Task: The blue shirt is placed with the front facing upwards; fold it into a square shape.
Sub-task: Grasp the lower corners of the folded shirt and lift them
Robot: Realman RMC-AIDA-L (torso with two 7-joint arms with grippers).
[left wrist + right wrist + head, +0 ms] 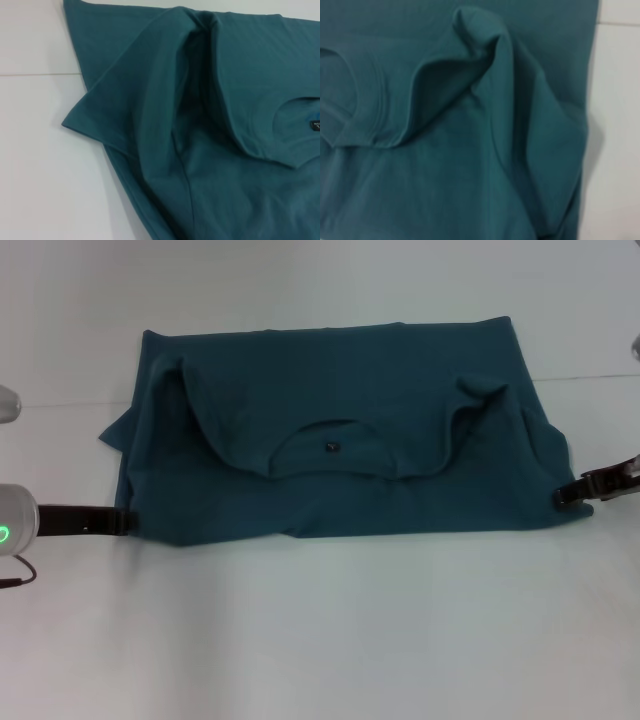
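A plain white table (320,640) is seen filling nearly the whole head view. A thin straight seam (580,378) is seen crossing the table toward its far side, and the surface beyond the seam is lit slightly more dimly. Soft, even light is cast across the table, with faint shadowing nearer its near edge.
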